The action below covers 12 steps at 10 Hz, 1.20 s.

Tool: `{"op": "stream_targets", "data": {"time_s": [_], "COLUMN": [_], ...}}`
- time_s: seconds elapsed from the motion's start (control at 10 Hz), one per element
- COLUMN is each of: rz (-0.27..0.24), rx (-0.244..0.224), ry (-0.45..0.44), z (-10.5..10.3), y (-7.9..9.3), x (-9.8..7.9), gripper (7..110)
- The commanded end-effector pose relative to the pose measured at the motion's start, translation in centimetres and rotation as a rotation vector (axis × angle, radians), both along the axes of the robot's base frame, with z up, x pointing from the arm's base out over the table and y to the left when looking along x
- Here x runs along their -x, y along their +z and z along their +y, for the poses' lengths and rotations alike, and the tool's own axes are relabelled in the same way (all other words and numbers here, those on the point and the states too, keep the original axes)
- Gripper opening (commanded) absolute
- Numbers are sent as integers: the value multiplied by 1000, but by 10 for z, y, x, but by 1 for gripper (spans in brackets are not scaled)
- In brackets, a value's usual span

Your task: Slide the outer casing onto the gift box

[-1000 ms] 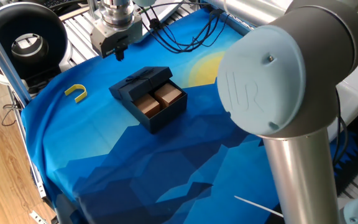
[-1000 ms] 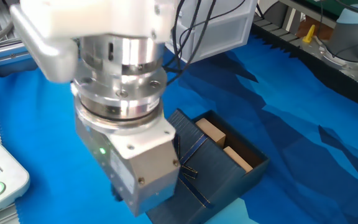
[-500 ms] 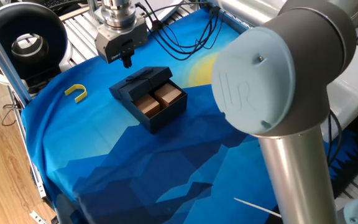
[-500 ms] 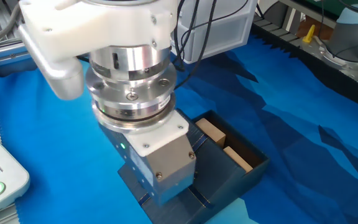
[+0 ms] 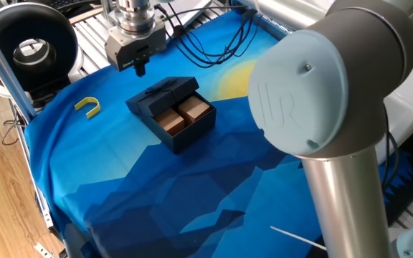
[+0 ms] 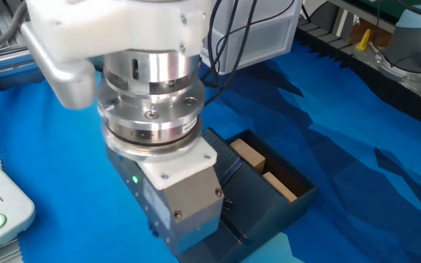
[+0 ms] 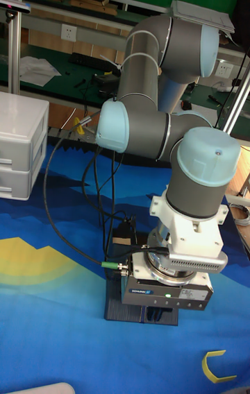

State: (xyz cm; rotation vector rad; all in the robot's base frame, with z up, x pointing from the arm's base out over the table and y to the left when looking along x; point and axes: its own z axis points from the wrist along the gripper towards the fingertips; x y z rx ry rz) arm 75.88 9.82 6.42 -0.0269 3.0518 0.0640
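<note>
Navy casing with a bow sits half over the navy box, tan blocks exposed.

Table w/ a blue cloth on top; cloth has dark blue shapes & a yellow patch. On it, near the middle: the gift box, two tan blocks inside. The outer casing w/ bow partly covers the box. A small yellow curved thing lies well apart, near the cloth's edge.
</note>
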Motion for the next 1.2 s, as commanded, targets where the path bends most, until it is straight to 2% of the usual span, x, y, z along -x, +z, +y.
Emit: {"op": "stream_targets", "data": {"time_s": [0.0, 0.1, 0.4, 0.6, 0.8, 1.1], "rz": [-98, -89, -83, -65, -33, -28], "rx": [-31, 5, 19, 36, 42, 31], "ry": [3, 17, 20, 30, 44, 44], "z": [6, -3, -10, -15, -20, -20], "y": [5, -8, -38, -40, -32, -49], "x": [-24, -26, -35, -30, -21, -26], "gripper": [7, 7, 7, 7, 7, 7]}}
